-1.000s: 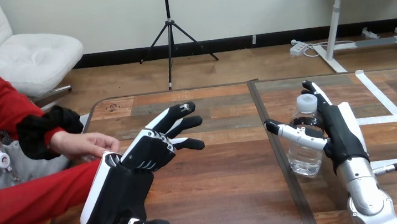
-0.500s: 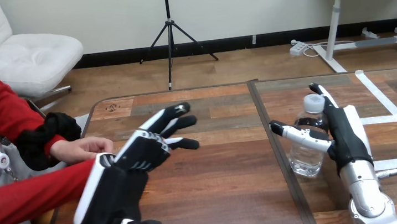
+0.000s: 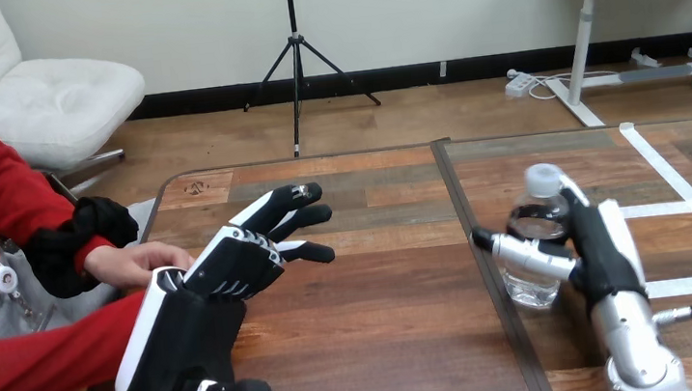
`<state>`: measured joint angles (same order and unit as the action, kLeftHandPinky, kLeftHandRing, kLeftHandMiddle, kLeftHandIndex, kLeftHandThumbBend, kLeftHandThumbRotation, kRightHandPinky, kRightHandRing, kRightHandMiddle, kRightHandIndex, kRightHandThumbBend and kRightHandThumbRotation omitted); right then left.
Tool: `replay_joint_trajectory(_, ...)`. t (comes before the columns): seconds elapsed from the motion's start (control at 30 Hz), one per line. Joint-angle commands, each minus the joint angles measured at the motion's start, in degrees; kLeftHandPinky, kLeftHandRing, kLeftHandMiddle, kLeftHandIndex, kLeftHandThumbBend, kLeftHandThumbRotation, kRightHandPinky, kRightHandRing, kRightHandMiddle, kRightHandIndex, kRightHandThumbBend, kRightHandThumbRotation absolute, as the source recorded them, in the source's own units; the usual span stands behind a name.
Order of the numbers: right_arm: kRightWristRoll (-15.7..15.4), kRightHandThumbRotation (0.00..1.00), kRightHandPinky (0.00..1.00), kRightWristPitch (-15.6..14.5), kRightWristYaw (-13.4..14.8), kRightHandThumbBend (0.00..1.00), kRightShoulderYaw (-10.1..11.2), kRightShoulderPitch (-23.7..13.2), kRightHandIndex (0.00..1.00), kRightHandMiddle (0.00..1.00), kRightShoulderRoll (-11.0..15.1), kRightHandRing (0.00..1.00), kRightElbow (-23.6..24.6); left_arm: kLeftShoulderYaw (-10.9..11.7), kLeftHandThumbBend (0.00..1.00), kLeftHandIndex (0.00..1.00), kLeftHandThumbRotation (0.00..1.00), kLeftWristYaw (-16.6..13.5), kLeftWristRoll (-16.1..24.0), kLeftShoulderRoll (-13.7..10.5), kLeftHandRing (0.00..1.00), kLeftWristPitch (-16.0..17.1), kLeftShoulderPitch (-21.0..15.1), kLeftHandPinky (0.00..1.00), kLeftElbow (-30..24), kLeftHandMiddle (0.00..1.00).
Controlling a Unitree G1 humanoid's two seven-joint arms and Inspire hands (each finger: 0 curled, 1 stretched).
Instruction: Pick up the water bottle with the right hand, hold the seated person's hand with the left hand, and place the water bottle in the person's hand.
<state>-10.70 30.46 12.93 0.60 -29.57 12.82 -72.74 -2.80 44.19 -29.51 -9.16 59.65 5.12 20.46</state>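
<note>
A clear water bottle [image 3: 532, 252] with a white cap stands on the table at the right, leaning a little. My right hand [image 3: 602, 248] reaches around it from the right, with the thumb [image 3: 521, 250] across the bottle's front and the fingers nearly straight along its right side and behind it. Over the table's left part my left hand [image 3: 226, 268] is raised and open, fingers spread and pointing right. Just left of it lies the person's hand [image 3: 134, 262], palm down near the table's left edge, partly hidden by my left hand. I cannot tell whether the two touch.
A dark seam [image 3: 481, 259] runs down the wooden table just left of the bottle. White tape lines [image 3: 685, 206] mark the table's right part. The person's red-sleeved forearm [image 3: 39, 354] lies along the table's left edge.
My right hand has come down beside the bottle, which now leans slightly. My left hand has drifted slightly left. The person's hand has drawn back a little to the left.
</note>
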Motion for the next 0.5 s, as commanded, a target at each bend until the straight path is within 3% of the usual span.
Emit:
replay_joint_trajectory(0.0,-0.6,0.35,0.89,-1.0,0.4,1.00,-0.7,-0.4,0.94,0.91,-1.8,0.91,-1.0,0.8,0.91,0.84,0.69,0.3,-2.0,-0.7,0.83,-1.4,-0.5,0.69,-3.8,0.87)
replay_joint_trajectory(0.47,-0.5,0.36,0.88,-2.4,0.6,1.00,-0.1,-0.3,0.93,0.90,-2.4,0.90,-1.6,2.2,0.86,0.85,0.67,1.4,-2.8,-0.7,0.84,-2.8,0.6,0.71,-5.3,0.87)
